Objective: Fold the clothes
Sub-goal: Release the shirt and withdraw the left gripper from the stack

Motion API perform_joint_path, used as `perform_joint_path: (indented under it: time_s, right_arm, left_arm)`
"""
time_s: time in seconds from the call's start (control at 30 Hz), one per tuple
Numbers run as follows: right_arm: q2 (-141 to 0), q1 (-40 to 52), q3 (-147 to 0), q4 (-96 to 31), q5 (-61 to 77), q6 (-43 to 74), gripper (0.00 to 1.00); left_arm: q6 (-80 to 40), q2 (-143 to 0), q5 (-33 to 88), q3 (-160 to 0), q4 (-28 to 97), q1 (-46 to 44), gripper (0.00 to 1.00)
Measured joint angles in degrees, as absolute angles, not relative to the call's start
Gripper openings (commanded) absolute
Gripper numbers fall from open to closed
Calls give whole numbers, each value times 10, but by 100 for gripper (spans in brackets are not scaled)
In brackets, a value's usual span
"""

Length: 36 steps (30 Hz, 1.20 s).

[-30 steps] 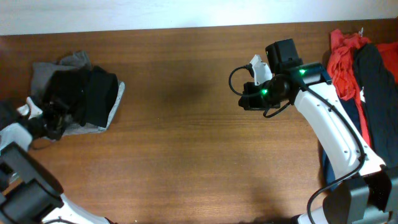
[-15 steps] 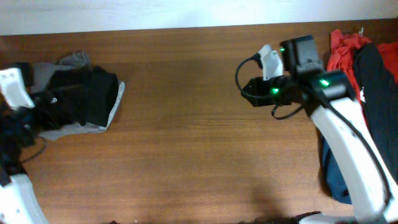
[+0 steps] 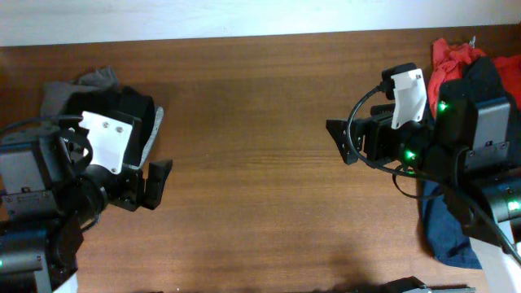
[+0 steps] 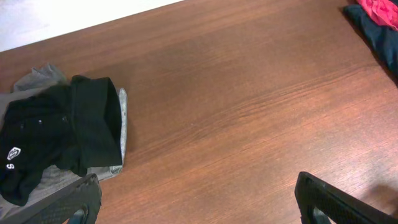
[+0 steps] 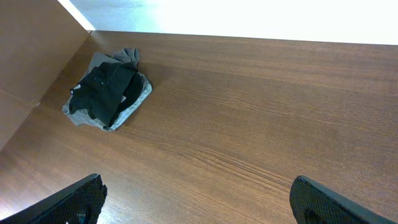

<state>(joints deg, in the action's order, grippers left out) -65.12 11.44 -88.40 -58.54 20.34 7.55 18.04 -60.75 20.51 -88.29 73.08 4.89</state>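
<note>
The clothes, a black T-shirt (image 3: 130,114) with a small white logo, lie bunched on top of a grey garment (image 3: 59,94) at the table's far left. My left arm partly covers them in the overhead view. The left wrist view shows the T-shirt (image 4: 62,127) at the lower left, and the right wrist view shows it (image 5: 106,92) far off. My left gripper (image 3: 156,185) hangs open above bare wood just right of the pile (image 4: 198,193). My right gripper (image 3: 342,142) is open and empty over the table's right half (image 5: 198,186).
A heap of red, navy and black garments (image 3: 476,77) lies at the right edge, partly under my right arm; its corner (image 4: 379,18) shows in the left wrist view. A white wall runs along the table's back edge. A brown board (image 5: 31,56) borders the left side.
The right gripper has opened and that arm has drawn back to the right. The left arm has come off the pile and now hangs higher, just right of it.
</note>
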Motion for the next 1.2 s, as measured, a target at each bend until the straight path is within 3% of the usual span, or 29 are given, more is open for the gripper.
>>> perform_joint_path:
  time_s: [0.33, 0.53, 0.7, 1.2]
  right_arm:
    - [-683, 114, -884, -588, 199, 75, 99]
    - [-658, 114, -866, -537, 109, 75, 99]
    - [-520, 114, -760, -402, 0, 62, 99]
    - [-55, 114, -237, -314, -56, 41, 99]
  left_arm:
    - [181, -608, 205, -883, 731, 49, 99]
    - [181, -608, 205, -883, 731, 49, 99]
    - [181, -608, 205, -883, 731, 49, 99]
    - [181, -609, 205, -883, 733, 49, 99]
